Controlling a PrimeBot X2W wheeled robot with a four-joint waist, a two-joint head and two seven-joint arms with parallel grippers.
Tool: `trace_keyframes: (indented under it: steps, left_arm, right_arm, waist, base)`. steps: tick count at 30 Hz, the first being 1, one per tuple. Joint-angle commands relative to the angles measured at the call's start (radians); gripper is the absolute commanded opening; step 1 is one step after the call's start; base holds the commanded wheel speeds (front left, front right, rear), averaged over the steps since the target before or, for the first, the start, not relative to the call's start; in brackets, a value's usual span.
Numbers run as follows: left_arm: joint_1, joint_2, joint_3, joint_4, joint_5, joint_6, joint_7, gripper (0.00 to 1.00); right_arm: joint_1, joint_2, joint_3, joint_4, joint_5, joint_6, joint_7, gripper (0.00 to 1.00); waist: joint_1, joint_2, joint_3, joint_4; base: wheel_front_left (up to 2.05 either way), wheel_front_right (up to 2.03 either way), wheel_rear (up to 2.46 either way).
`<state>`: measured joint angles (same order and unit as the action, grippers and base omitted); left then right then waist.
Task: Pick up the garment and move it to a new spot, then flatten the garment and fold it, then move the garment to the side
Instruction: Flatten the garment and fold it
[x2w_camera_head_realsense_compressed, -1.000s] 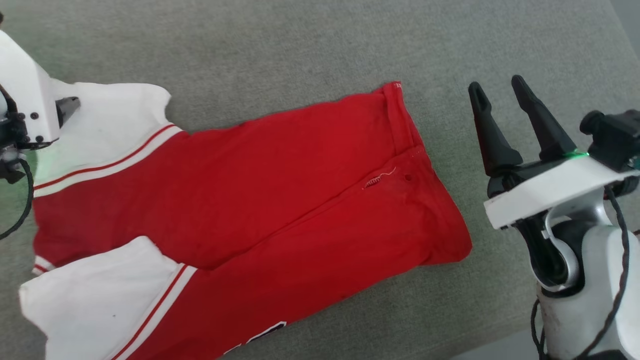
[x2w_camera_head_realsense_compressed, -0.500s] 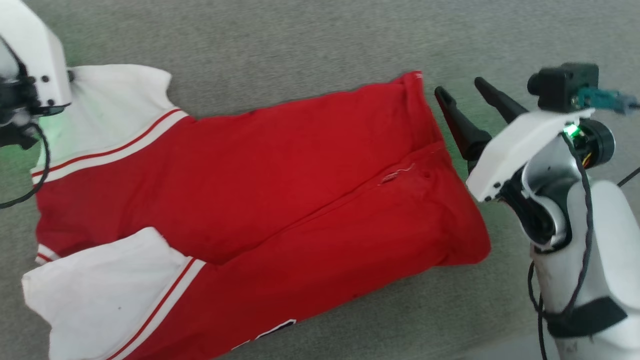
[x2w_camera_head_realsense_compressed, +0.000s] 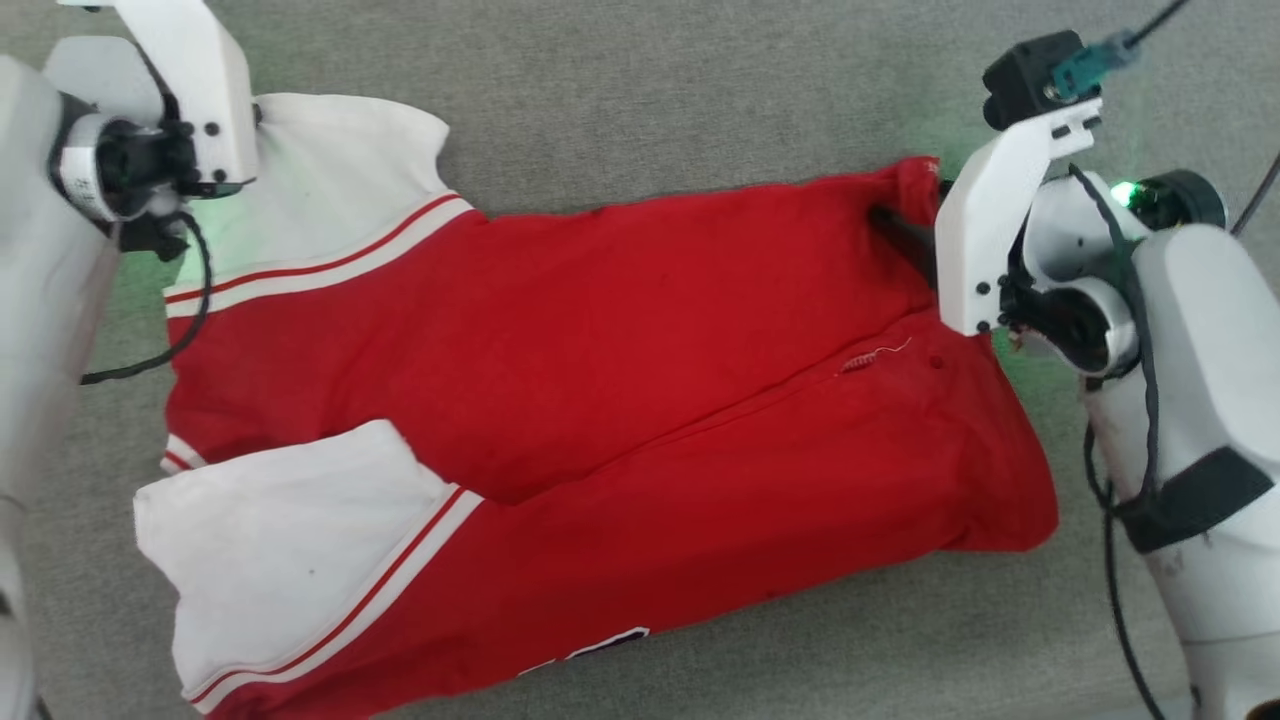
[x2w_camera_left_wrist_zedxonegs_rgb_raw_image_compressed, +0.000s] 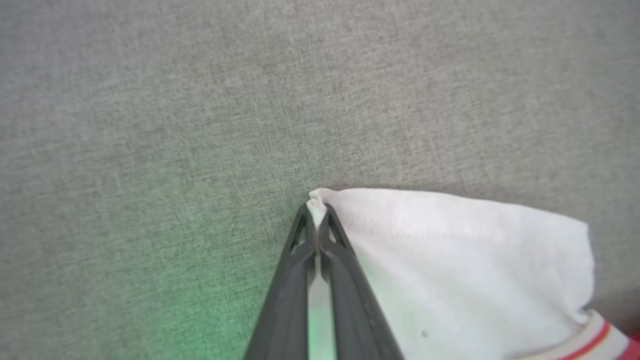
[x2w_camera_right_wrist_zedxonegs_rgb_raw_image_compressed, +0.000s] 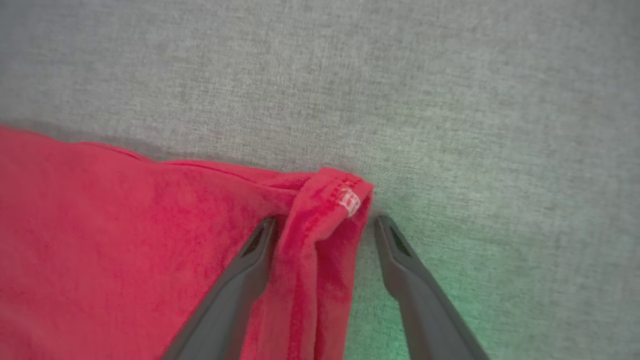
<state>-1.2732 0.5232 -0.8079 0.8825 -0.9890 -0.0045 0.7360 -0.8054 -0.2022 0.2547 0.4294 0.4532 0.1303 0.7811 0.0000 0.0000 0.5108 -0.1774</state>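
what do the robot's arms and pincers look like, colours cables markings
The left arm and right arm are white shells. Each wrist carries a flat white plate with small dark screws. The right arm has a black band, thin black cables, a green light and a black camera with a teal plug. The left pincer and right pincer each have two long tapered dark grey fingers.

Red garment (x2w_camera_head_realsense_compressed: 620, 330), white sleeves (x2w_camera_head_realsense_compressed: 290, 540), grey surface (x2w_camera_head_realsense_compressed: 640, 90)
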Motion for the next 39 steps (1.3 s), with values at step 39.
trace_keyframes:
  steps: [39]
  left_arm:
    - [0.515, 0.257, -0.022, -0.946, -0.106, 0.353, 0.16, 0.0]
  right_arm:
    - [0.531, -0.232, -0.175, -0.552, 0.117, 0.0, 0.155, 0.0]
  waist:
    - [0.0, 0.0, -0.3, 0.2]
  base:
    - [0.0, 0.0, 0.0]
